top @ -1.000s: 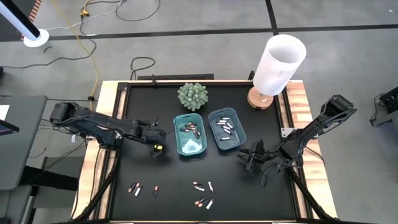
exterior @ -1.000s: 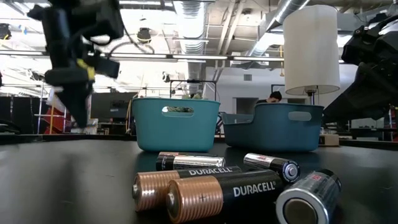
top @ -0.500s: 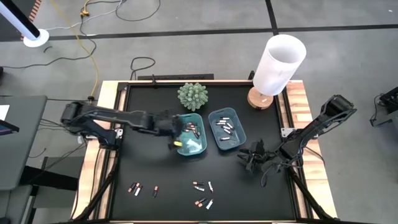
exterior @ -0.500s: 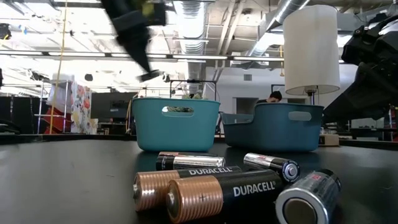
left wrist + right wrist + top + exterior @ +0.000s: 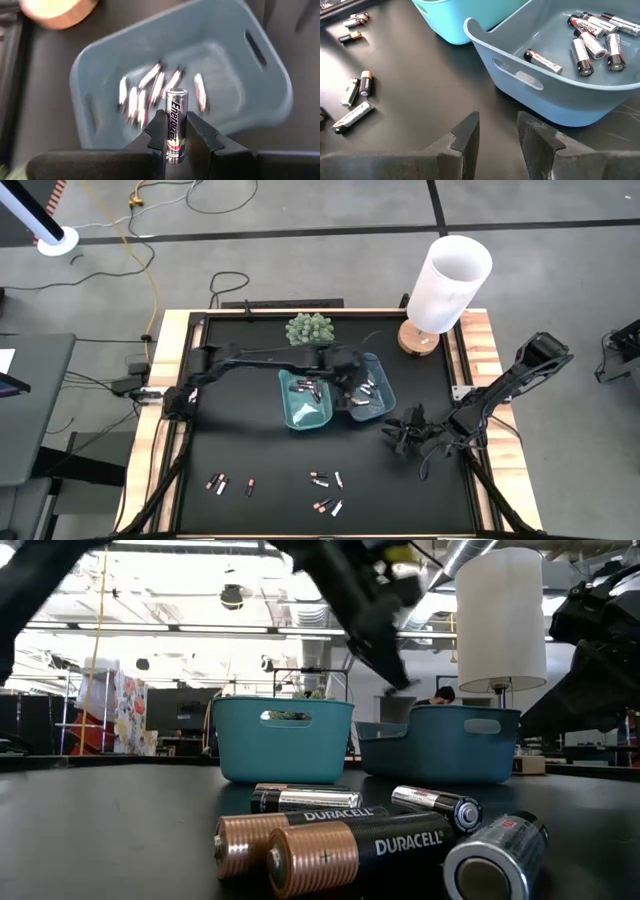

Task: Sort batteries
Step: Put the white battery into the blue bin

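Left pincer (image 5: 173, 136) clamped on silver Energizer battery (image 5: 175, 120), above right tray (image 5: 107, 65) holding silvery cells. Delivery step; next: release. Right pincer (image 5: 496, 131) apart, idle, near-right bench (image 5: 260, 450).

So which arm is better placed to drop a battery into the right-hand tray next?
The left. Its gripper already holds a silver battery above the right-hand tray. The right gripper is empty, jaws open, beside that tray.
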You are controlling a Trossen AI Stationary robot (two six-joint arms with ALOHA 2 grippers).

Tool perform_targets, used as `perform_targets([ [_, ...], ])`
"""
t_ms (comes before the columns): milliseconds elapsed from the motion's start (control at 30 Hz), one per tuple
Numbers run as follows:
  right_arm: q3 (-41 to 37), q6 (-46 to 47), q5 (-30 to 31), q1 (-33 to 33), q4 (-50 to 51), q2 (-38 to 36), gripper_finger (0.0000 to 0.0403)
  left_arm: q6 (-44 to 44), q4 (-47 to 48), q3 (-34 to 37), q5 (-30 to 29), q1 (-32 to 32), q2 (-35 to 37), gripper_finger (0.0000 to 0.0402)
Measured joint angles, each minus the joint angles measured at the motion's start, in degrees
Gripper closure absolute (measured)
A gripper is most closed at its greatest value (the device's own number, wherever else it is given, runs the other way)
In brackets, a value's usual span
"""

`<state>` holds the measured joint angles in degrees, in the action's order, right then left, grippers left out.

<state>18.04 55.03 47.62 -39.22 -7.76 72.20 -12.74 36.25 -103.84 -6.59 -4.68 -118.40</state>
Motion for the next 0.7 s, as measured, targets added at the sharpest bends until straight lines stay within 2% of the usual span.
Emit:
perform_targets([
  [167,0.0,0.0,0.0,0.0,0.0,0.0,0.0253,0.0,1.0,-11.4,4.4,-2.5,-11.4,0.0366],
  [333,0.0,0.0,0.0,0.0,0.0,0.0,0.0253,1.6,4.5,-18.8,6.3,-4.1,-20.0,0.0366],
  [467,0.0,0.0,0.0,0.0,0.0,0.0,0.0253,2.7,5.4,-21.1,6.3,-4.8,-23.6,0.0366],
  [600,0.0,0.0,0.0,0.0,0.0,0.0,0.0253,2.9,5.0,-20.9,6.5,-5.1,-24.1,0.0366],
  [700,0.0,0.0,0.0,0.0,0.0,0.0,0.0253,2.8,4.9,-20.9,6.4,-5.1,-24.1,0.0341],
])
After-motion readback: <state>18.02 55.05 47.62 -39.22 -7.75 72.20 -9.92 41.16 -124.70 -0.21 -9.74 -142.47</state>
